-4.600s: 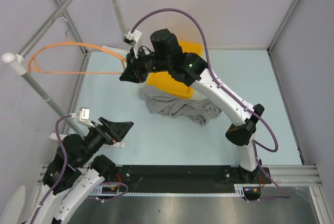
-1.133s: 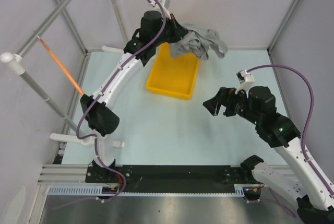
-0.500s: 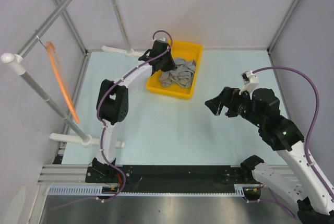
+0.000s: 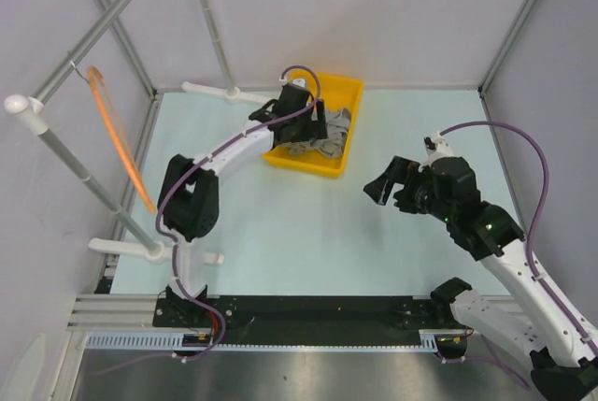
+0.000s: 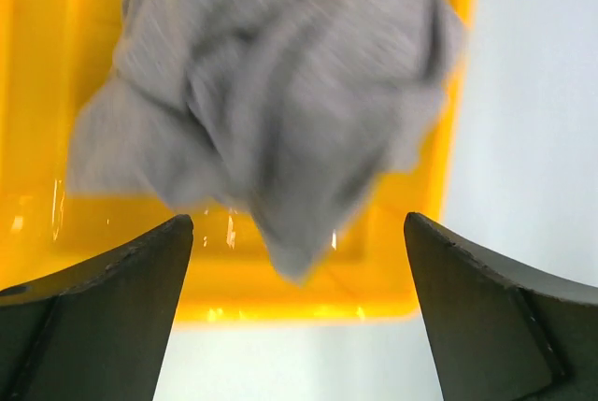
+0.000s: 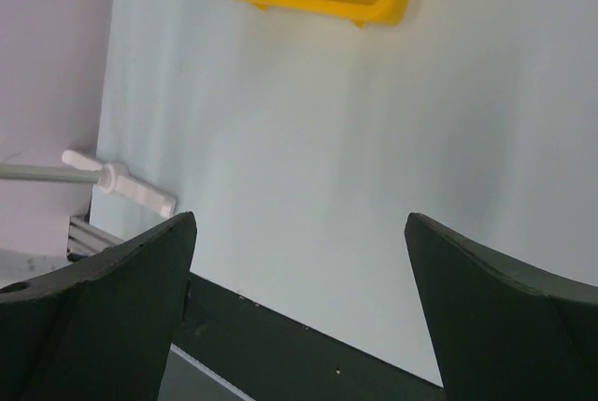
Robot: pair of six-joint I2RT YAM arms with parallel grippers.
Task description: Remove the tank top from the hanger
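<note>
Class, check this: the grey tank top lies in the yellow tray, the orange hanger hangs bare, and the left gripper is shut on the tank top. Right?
One thing is wrong: the left gripper is open, jaws wide apart above the tank top, as the left wrist view shows. The tank top does lie in the yellow tray and the orange hanger hangs bare.

Arms: two. Left arm (image 4: 224,147), right arm (image 4: 500,237).
Grippers: two, one per arm. Left gripper (image 5: 299,223), right gripper (image 6: 299,219). Two fingers on each.
Purple cables (image 4: 486,123): two (one loops off each arm).
Tank top (image 5: 271,111): one, grey.
Hanger (image 4: 117,135): one, orange.
Tray (image 4: 304,164): one, yellow.
Table (image 4: 308,233): one.
White-capped pole (image 4: 70,163): one (other grey poles around it, overlapping, no sure count).
</note>
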